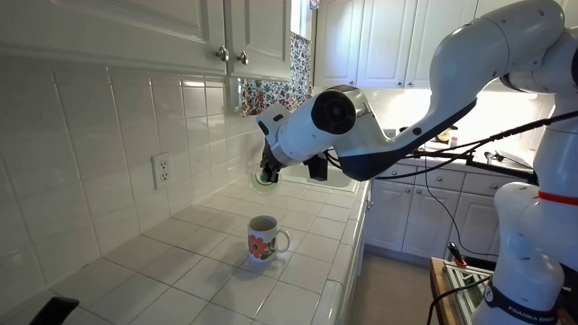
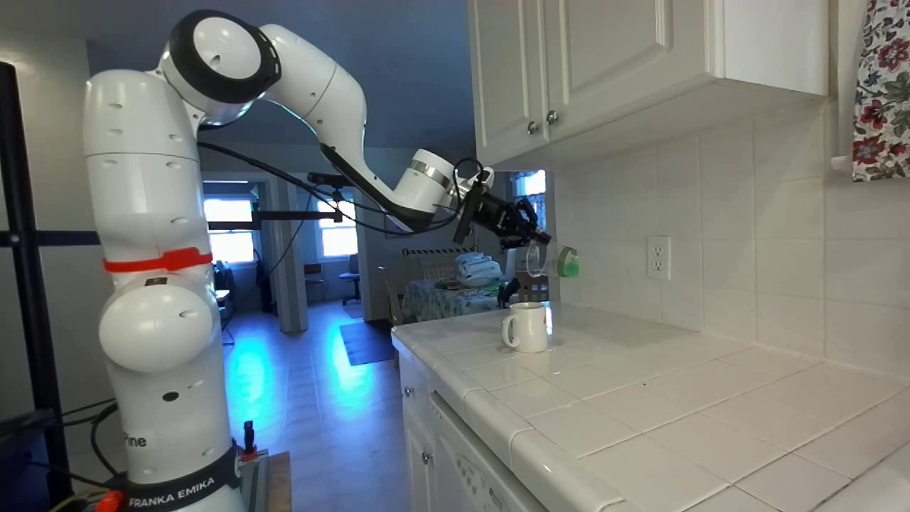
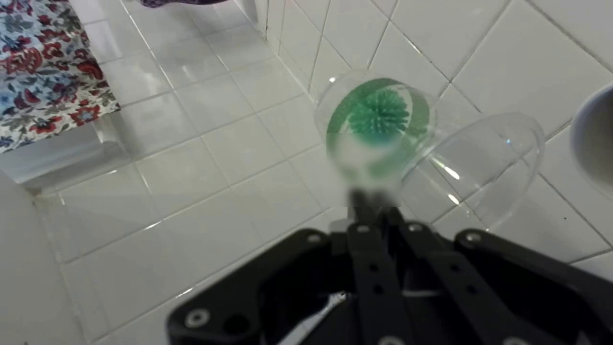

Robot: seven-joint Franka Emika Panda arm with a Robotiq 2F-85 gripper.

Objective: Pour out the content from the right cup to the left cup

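The right cup, a translucent cup with a green base (image 1: 262, 185), is held in the air on its side above the counter. In an exterior view its green base (image 2: 568, 262) points toward the tiled wall and its clear rim away from it. In the wrist view the cup (image 3: 431, 148) has its rim toward the mug's side; a green spiky thing (image 3: 380, 112) shows at its base end. My gripper (image 3: 376, 196), also in both exterior views (image 1: 271, 175) (image 2: 544, 238), is shut on the cup's wall. The left cup, a white flowered mug (image 1: 262, 243) (image 2: 527, 328) (image 3: 596, 143), stands upright on the counter, apart from the cup.
The white tiled counter (image 1: 180, 275) (image 2: 640, 398) runs along a tiled wall with an outlet (image 1: 162, 170) (image 2: 658, 257). Upper cabinets (image 2: 604, 85) hang above it. A floral curtain (image 3: 48, 72) and a sink (image 1: 336, 178) are beyond the gripper. A black object (image 1: 54, 310) is at the near corner.
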